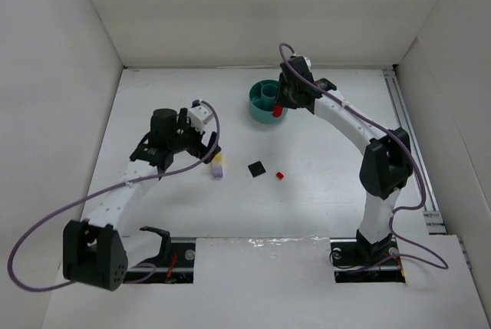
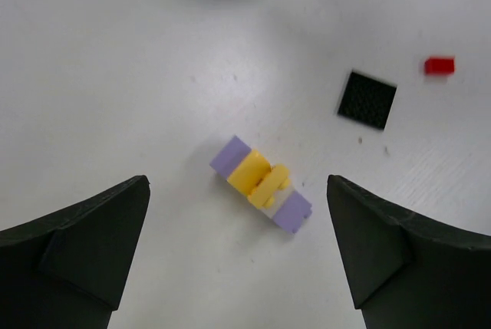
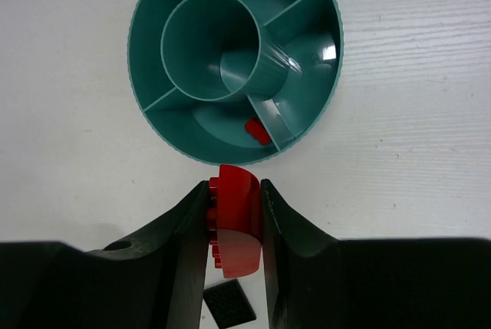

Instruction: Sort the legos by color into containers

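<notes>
Right gripper (image 3: 234, 187) is pinching a curved red brick (image 3: 234, 225) firmly between its two fingers, right at the near rim of the teal dish (image 3: 138, 60), low in the centre of the wrist frame. There's already a small red piece (image 3: 257, 131) lying in the wedge nearest the gripper, so I'd say that's the target. The brick's tip only reaches the rim here. It wants carrying a touch further up the frame until it hangs fully over that wedge, then letting go low so it doesn't bounce. Watch the divider on the wedge's right and the central cup wall just beyond, as it's a narrow slot. White table shows on both sides of the dish, so there's room to back out. Over on the left, the left gripper (image 2: 236, 191) hangs spread wide above a purple-and-yellow brick cluster (image 2: 261, 183), not touching it. A black tile (image 2: 367, 99) and a tiny red brick (image 2: 439, 65) sit apart at the upper right.
</notes>
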`<control>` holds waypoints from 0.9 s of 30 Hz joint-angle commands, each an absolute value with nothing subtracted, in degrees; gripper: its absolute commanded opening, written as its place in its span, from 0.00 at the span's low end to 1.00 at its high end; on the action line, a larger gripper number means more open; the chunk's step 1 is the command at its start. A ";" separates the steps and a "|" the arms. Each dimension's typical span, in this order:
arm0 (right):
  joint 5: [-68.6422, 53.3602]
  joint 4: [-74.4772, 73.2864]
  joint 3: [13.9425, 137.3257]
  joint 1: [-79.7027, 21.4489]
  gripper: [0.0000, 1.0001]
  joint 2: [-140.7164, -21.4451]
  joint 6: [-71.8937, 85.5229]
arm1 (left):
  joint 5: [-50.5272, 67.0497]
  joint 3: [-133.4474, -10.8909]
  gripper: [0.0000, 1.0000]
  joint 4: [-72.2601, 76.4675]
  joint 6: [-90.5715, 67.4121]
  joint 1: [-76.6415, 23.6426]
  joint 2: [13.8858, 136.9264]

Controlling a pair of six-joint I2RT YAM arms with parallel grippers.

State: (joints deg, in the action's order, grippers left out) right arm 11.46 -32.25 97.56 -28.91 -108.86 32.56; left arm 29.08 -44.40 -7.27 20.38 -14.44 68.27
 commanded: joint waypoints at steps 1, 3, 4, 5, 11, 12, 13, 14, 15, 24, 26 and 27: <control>13.27 -28.39 99.48 -29.62 0.00 -106.17 33.21 | 29.54 -44.03 0.99 3.95 13.73 -14.33 61.01; 14.67 -28.39 102.12 -29.62 0.00 -107.92 34.97 | 27.26 -44.56 0.99 3.96 11.87 -14.33 60.38; 15.72 -28.39 103.61 -30.23 0.00 -108.71 36.46 | 24.98 -45.60 0.99 3.96 10.56 -14.33 60.38; 15.73 -28.39 103.62 -30.76 0.00 -108.72 36.47 | 24.18 -45.62 0.99 3.96 10.55 -14.33 60.90; 14.68 -19.18 97.67 -34.01 0.00 -105.65 34.20 | 22.67 -45.62 0.99 3.34 11.07 -14.33 60.29; 12.85 -16.81 93.38 -34.54 0.00 -104.60 32.71 | 22.68 -45.62 0.99 2.82 11.07 -14.33 60.29; 12.22 -14.00 90.64 -34.54 0.00 -102.24 28.61 | 23.28 -45.62 0.99 2.81 11.60 -14.33 59.77; 11.43 -8.23 88.09 -34.54 0.00 -101.09 26.13 | 23.29 -45.09 0.99 2.20 11.60 -14.33 59.77; 7.68 -5.91 85.89 -34.54 0.00 -100.20 23.23 | 23.99 -45.09 0.99 2.20 11.60 -14.33 59.77; -9.75 0.78 81.74 -29.10 0.00 -98.88 6.69 | 24.52 -45.62 0.99 2.20 12.13 -14.33 61.52; -14.73 0.79 81.74 -27.61 0.00 -98.88 5.28 | 24.52 -45.62 0.99 2.20 11.60 -14.33 61.52; -16.51 1.40 81.74 -27.08 0.00 -98.88 3.45 | 25.13 -45.62 0.99 2.20 12.21 -14.33 62.05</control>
State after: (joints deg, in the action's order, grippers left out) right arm -7.70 -4.86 81.43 -28.38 -101.84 9.72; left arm 23.75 -44.73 1.41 12.29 -14.24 61.60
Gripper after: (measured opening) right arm 0.346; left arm 0.993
